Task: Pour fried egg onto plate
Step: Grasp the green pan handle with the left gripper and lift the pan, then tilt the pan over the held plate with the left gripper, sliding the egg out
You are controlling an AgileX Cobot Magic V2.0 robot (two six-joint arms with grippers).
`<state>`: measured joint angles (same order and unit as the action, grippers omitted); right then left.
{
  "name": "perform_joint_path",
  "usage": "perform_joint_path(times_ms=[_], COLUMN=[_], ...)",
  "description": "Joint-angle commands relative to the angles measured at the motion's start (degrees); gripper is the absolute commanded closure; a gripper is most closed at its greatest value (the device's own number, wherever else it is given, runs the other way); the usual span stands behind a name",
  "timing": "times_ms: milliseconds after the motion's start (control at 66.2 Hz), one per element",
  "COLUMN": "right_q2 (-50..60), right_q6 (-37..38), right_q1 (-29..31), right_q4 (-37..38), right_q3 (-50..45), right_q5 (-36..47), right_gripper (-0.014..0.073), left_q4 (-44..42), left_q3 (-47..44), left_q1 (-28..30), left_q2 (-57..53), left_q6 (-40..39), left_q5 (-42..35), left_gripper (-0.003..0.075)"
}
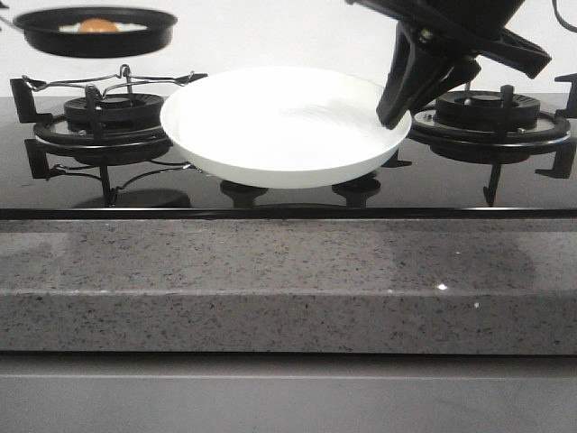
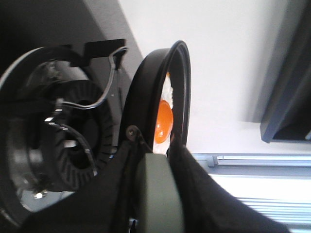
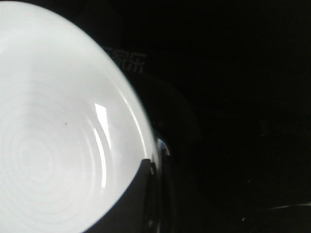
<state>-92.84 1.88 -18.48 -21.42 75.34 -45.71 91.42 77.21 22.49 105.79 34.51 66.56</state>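
The fried egg (image 1: pixel 97 26), off-white with an orange yolk, lies in a black frying pan (image 1: pixel 99 38) held in the air at the upper left. In the left wrist view my left gripper (image 2: pixel 154 151) is shut on the pan's grey-green handle (image 2: pixel 156 194), and the egg (image 2: pixel 164 120) sits inside the pan (image 2: pixel 146 87). The white plate (image 1: pixel 284 126) hovers over the middle of the hob. My right gripper (image 1: pixel 394 113) is shut on its right rim. The right wrist view shows the plate (image 3: pixel 58 121) with my right gripper (image 3: pixel 154 167) clamped over its edge.
A left burner with a wire grate (image 1: pixel 108 113) lies below the pan, also seen as the burner (image 2: pixel 63 141) from the left wrist. A right burner (image 1: pixel 491 113) stands behind the right arm. The speckled grey counter edge (image 1: pixel 288 271) runs across the front.
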Motion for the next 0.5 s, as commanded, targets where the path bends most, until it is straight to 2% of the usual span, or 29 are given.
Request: perform_joint_path(times_ms=[0,272,483], right_q2=[2.2,2.2,2.2], right_q6=[-0.8,-0.8,-0.8], right_q1=[0.1,0.1,0.1], right_q4=[-0.6,-0.6,-0.6], right_q3=[1.5,1.5,1.5], right_q5=[2.2,2.2,2.2], right_gripper=[0.0660,0.0660,0.0660], left_q4=[6.1,-0.9,-5.8], left_q3=[1.7,1.7,1.7], left_q1=[0.2,-1.0,-5.6], left_q2=[-6.0,-15.6,-22.1], left_q6=[1.9,5.8,12.1], left_q5=[6.2,1.0,-4.8], left_gripper=[0.0741,0.0741,0.0741])
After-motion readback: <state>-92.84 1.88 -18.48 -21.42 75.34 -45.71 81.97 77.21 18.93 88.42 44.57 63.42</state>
